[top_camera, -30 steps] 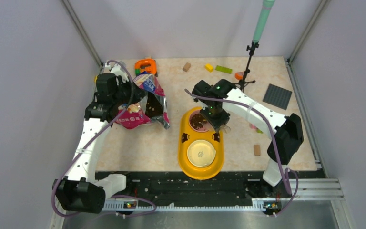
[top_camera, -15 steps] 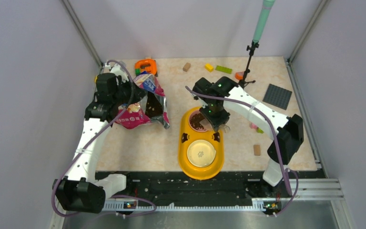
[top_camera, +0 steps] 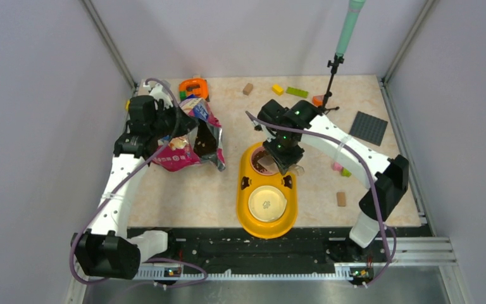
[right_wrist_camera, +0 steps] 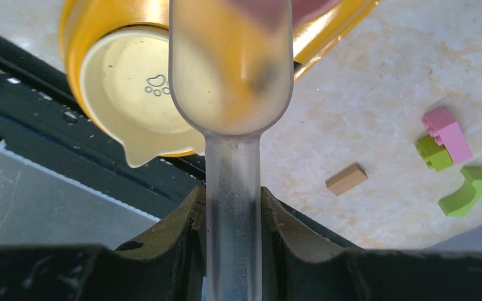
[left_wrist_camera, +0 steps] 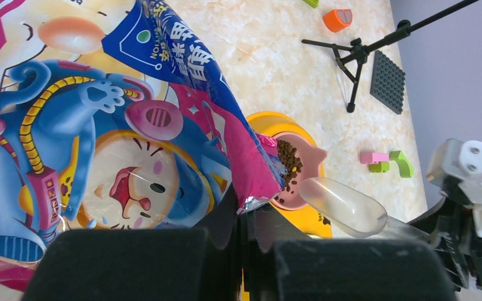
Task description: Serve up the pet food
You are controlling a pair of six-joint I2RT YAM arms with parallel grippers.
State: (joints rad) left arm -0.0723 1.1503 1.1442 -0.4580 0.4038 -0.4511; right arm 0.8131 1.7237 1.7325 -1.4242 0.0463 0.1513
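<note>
Both are closed: left gripper [left_wrist_camera: 243, 226] pinching the bag [left_wrist_camera: 113, 157], right gripper [right_wrist_camera: 233, 210] clasping the scoop [right_wrist_camera: 229, 69] by the kibble [left_wrist_camera: 287, 164], with bricks [right_wrist_camera: 445, 135] beside.

The table [top_camera: 190, 196] bears a bag [top_camera: 180, 157] and a yellow feeder [top_camera: 245, 214]. Bricks [top_camera: 296, 92] and a grey plate [top_camera: 367, 128] lie behind.

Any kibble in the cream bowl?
No, the cream bowl shows a bare bottom with only a paw print; the kibble sits in the pink bowl.
</note>
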